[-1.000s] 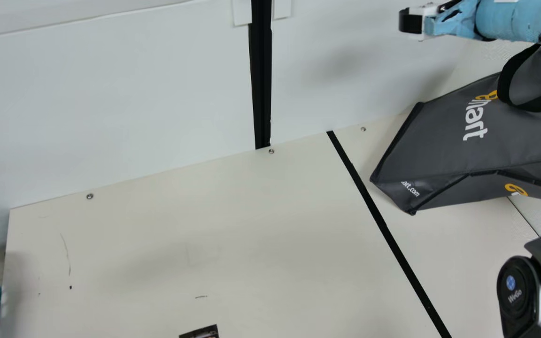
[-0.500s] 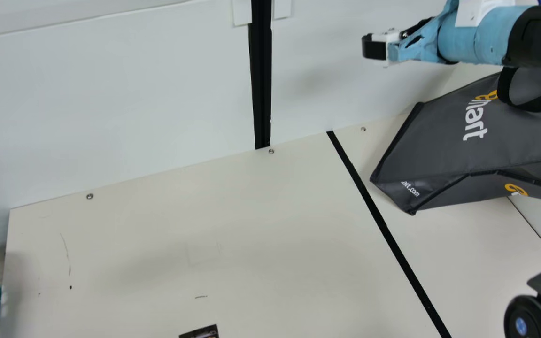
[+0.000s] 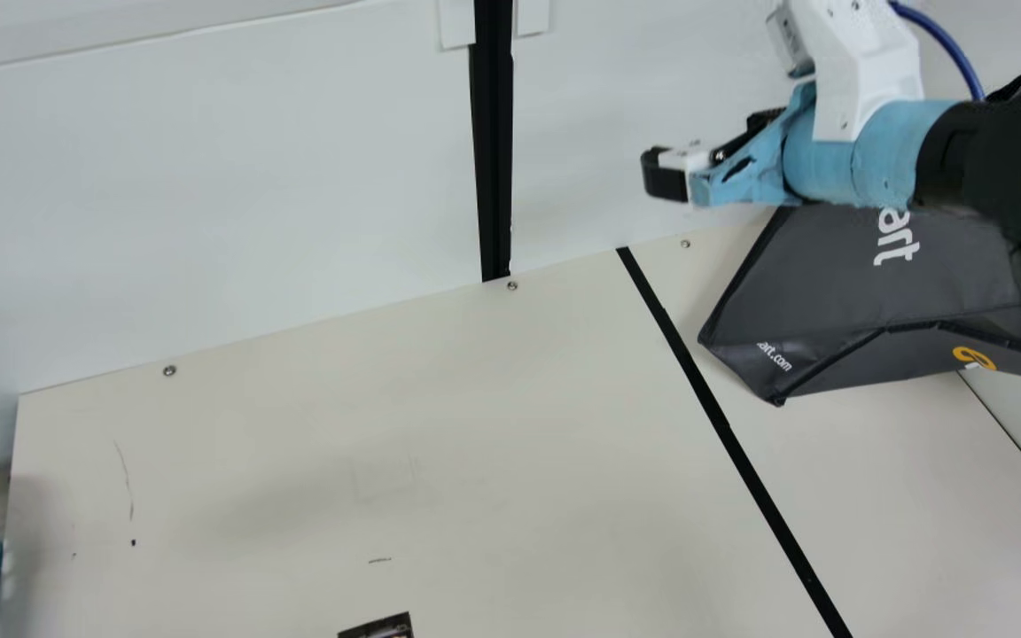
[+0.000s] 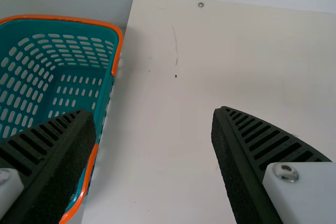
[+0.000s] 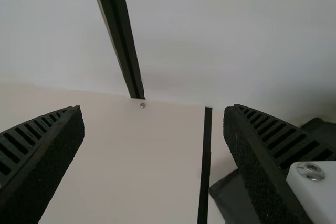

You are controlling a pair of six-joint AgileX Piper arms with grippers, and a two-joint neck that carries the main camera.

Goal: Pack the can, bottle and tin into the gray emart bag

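Observation:
In the main view my right gripper hangs in front of the back wall, over the far left part of the gray emart bag, which lies on its side on the table. The right wrist view shows my right gripper open with nothing between its fingers, and a dark corner of the bag beyond one finger. My left gripper is open and empty above the table, one finger over the basket's side.
A teal basket with an orange rim stands at the table's left end. A dark printed item lies at the main view's bottom edge. A black tape line crosses the table left of the bag.
My right arm has moved left and down in the main view, and its gripper now hangs lower before the wall. The bag, basket and printed item have kept their places.

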